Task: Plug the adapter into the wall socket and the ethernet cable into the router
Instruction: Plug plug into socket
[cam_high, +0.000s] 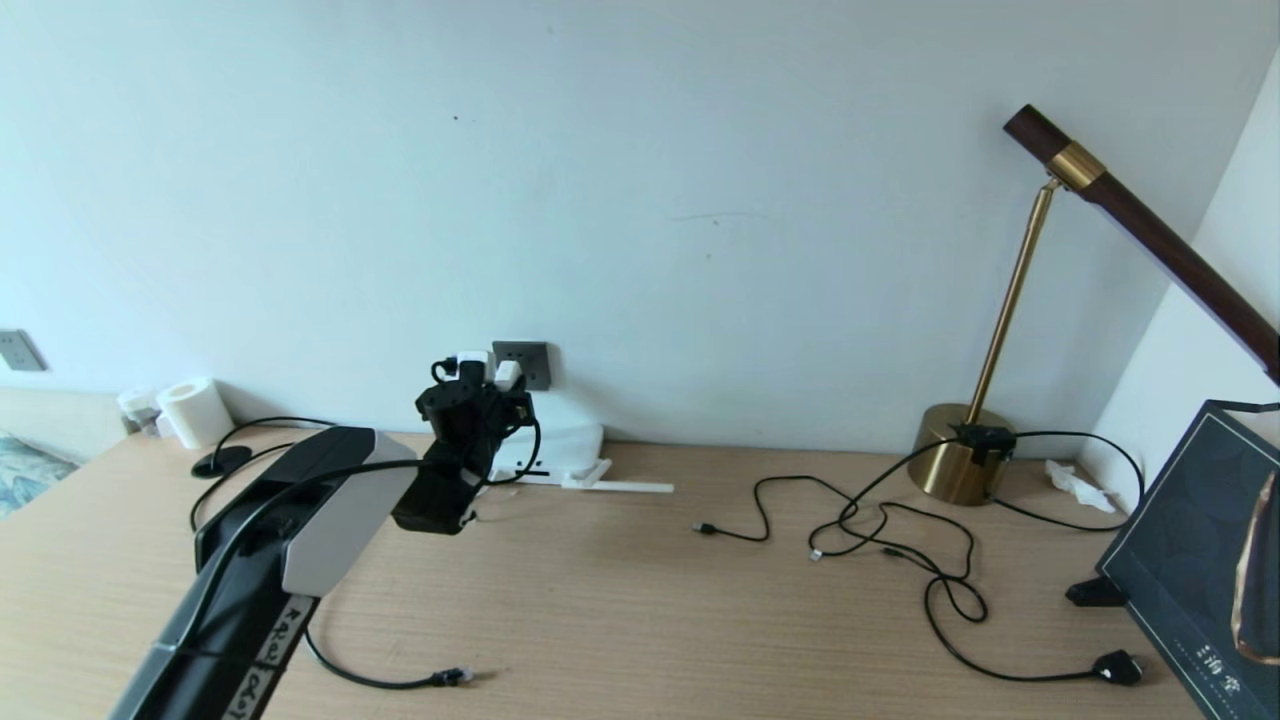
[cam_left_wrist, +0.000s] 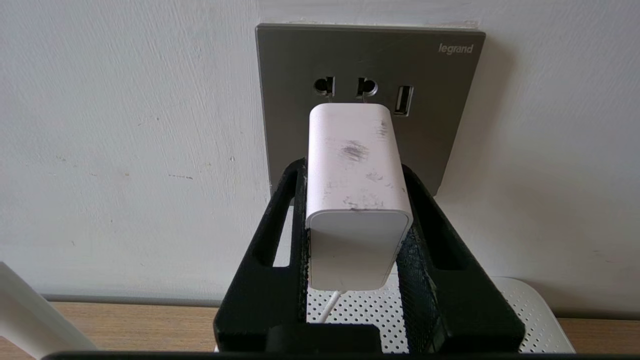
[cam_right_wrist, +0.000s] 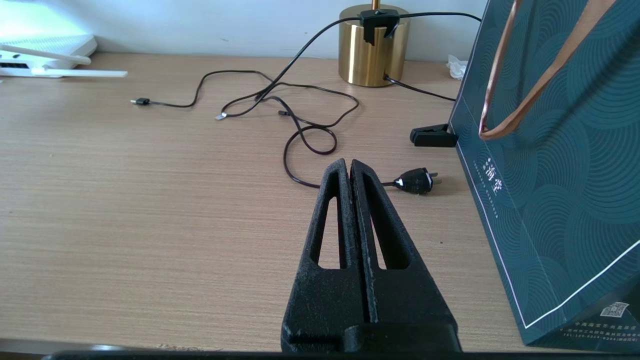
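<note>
The adapter (cam_left_wrist: 356, 195) sits clamped between the black fingers of the left gripper (cam_left_wrist: 356, 200), its front end right at the wall socket (cam_left_wrist: 370, 65), just below the two round holes; whether the prongs are in yet cannot be seen. It looks like a small, rigid, light block with smooth, scuffed sides, so it could slip or twist under push force; the flat side faces, where the fingers press now, seem the sound place to hold it, well back from the prong end. A thin cord (cam_left_wrist: 327, 307) shows beneath it and should drag little. Below lies the router (cam_left_wrist: 530, 310), flat on the desk (cam_high: 620, 600) against the wall, an antenna (cam_high: 620, 486) lying beside it. The ethernet cable (cam_high: 400, 682) rests loose on the desk near the left arm, its clip tip free; it is likely springy, best taken just behind the connector. The right gripper (cam_right_wrist: 351, 167) hovers over the desk with its fingers pressed together, holding nothing.
</note>
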